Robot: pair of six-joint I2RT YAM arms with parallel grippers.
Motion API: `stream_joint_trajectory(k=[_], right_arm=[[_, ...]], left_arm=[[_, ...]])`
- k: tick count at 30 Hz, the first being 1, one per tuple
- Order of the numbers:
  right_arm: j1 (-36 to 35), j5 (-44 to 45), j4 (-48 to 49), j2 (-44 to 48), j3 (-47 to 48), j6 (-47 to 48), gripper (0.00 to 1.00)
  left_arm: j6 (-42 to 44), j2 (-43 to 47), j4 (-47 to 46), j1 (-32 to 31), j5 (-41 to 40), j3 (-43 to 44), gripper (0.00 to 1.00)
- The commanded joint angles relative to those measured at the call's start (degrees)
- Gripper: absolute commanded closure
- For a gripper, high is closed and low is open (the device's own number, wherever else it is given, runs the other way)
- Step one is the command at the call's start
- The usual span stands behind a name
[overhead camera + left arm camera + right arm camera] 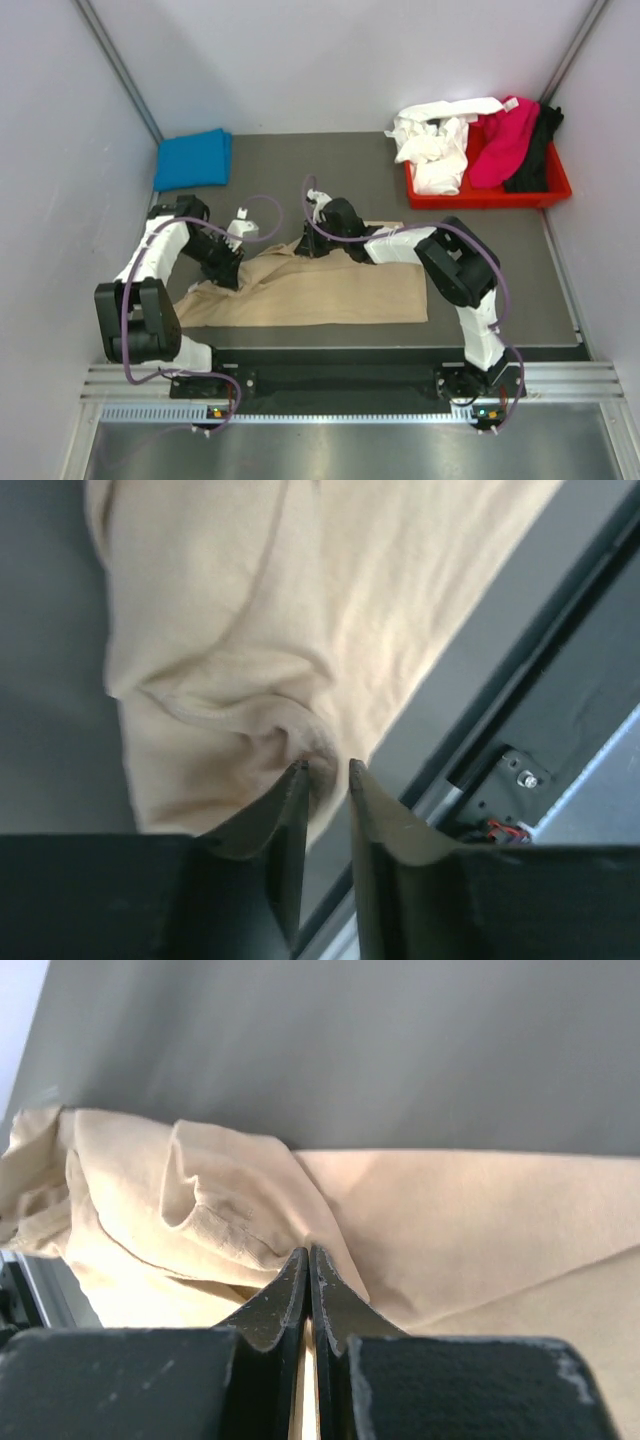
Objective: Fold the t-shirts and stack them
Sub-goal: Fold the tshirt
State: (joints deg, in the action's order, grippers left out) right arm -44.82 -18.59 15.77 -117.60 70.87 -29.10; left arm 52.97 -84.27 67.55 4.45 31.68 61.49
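Over at the far right corner of the table [520,270], the red tray [470,197] is loaded. A white shirt [436,145] spills over its left and back edges, a magenta shirt [503,148] is heaped in the middle, and a black shirt [537,155] is tucked along the right side. Across at the far left, a blue shirt [192,158] sits folded on the table by itself, well apart from the tray.

Centre stage is the tan shirt [330,292], spread wide across the near part of the table between the two arms, with its near edge close to the table's front edge.

The left claw [228,272] is over the shirt's left part. From the wrist view its jaws are only a sliver apart, and a pucker of tan cloth is loose just beyond the tips.

The right claw [305,246] is at the shirt's far edge, near the middle. Its jaws are squeezed almost together with a raised fold of tan cloth caught between them, and more cloth is bunched up to one side.
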Motion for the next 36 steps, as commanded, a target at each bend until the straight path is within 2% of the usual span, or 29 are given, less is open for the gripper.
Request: stream_joint_trajectory(k=[1,3,5,6,7,8,10,14,17,21,25,28,29,30,32,33,34,36], right_arm=[[0.2,-0.8,6.9,3.6,-1.3,-0.2,1.00],[0.0,-0.9,7.5,3.4,-2.1,0.5,1.00],[-0.2,-0.7,9.2,3.5,-3.0,0.6,1.00],[-0.1,-0.9,9.7,3.6,-3.8,0.7,1.00],[-0.1,-0.8,10.3,3.6,-4.2,0.6,1.00],[-0.1,-0.9,11.6,3.7,-4.6,0.5,1.00],[-0.1,-1.4,12.7,3.9,-5.8,0.5,1.00],[0.6,-3.0,18.2,4.0,-8.1,-3.9,1.00],[1.1,-2.9,19.1,3.4,-8.3,-5.6,1.00],[1.2,-2.6,18.9,3.3,-7.9,-5.8,1.00],[2.1,-3.0,18.3,3.4,-7.5,-6.8,1.00],[2.8,-2.9,18.2,3.3,-7.4,-6.9,1.00],[2.9,-2.9,18.2,3.3,-7.1,-6.9,1.00],[2.9,-2.9,17.5,3.2,-6.8,-6.7,1.00],[3.1,-3.5,16.8,2.8,-5.7,-6.5,0.97],[3.2,-3.5,15.9,3.0,-5.3,-6.2,0.91],[3.4,-3.3,13.9,3.4,-5.2,-5.2,0.82],[5.3,-0.6,10.6,7.1,-5.7,-3.4,0.71]], left_arm=[[7.6,0.2,6.6,0.0,0.0,-0.8,0.64],[8.4,0.1,7.2,0.1,1.6,1.4,0.53],[4.4,-0.1,3.5,0.3,5.3,4.2,0.47],[1.0,-0.3,0.4,0.2,5.8,6.7,0.39],[-7.3,-0.5,-3.3,0.1,5.8,7.2,0.37],[-11.1,-1.5,-12.7,-0.3,4.6,7.2,0.37],[-17.1,-3.1,-18.8,-2.5,2.8,7.1,0.37],[-17.6,-5.2,-29.5,-8.0,4.0,4.7,0.36],[-14.9,-6.3,-32.9,-12.3,4.1,1.4,0.34],[-12.4,-9.3,-35.6,-14.6,2.5,0.7,0.34],[-8.0,-10.9,-32.1,-14.6,4.0,1.0,0.37],[-7.9,-11.4,-32.5,-14.6,3.5,0.3,0.43],[-9.2,-11.6,-33.6,-14.6,2.0,0.4,0.54],[-11.7,-11.6,-34.6,-14.5,1.7,0.7,0.77],[-13.4,-11.2,-37.0,-14.4,1.5,1.0,0.93],[-15.3,-10.9,-38.4,-14.4,0.9,1.0,1.00],[-16.1,-10.1,-39.6,-14.4,0.1,1.0,1.00],[-17.3,-9.8,-41.7,-14.4,-5.6,2.0,1.00]])
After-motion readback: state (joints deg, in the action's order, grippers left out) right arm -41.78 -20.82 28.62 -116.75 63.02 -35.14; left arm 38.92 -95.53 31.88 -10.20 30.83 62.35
